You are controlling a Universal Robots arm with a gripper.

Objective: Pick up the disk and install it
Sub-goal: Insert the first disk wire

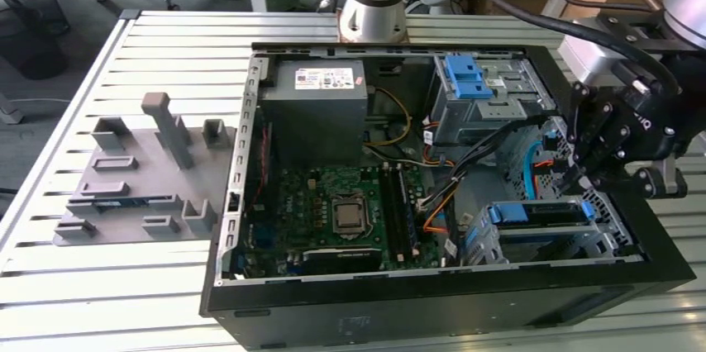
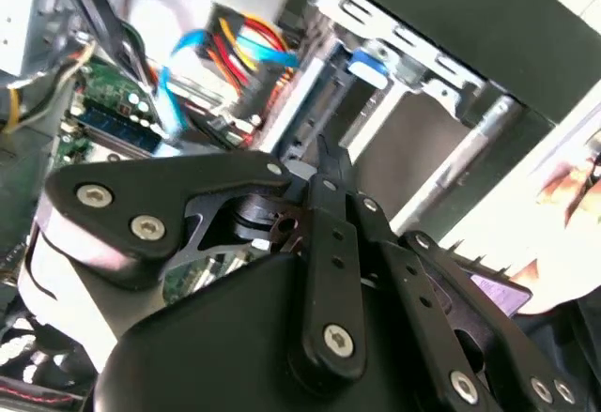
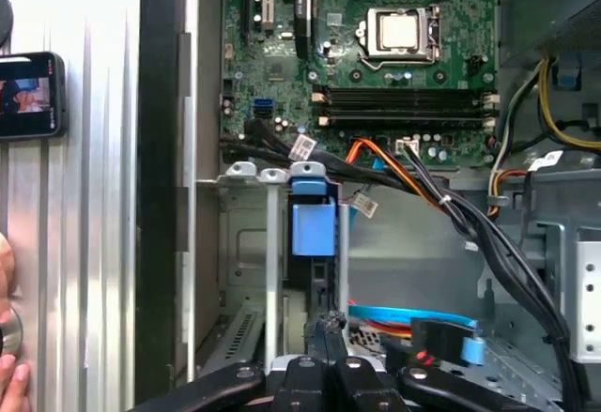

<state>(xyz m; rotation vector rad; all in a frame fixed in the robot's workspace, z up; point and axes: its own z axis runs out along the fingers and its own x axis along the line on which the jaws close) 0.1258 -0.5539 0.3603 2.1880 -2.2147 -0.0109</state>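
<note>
The disk (image 1: 537,213) sits in its blue carrier frame inside the grey bay at the front corner of the open computer case (image 1: 441,290), on the exterior view's right. In the first wrist view its blue carrier end (image 3: 313,224) stands between the bay's metal rails. My gripper (image 1: 574,178) hangs just above and behind that bay, apart from the disk. Its fingertips are pressed together with nothing between them in both wrist views (image 2: 329,160) (image 3: 325,326).
A blue-latched drive cage (image 1: 477,88) and a grey power supply (image 1: 320,92) stand at the case's back, with the motherboard (image 1: 331,207) and loose cables (image 1: 441,203) between. A grey fixture (image 1: 144,178) lies on the slatted table. A phone (image 3: 30,93) and a hand (image 3: 9,370) are beside the case.
</note>
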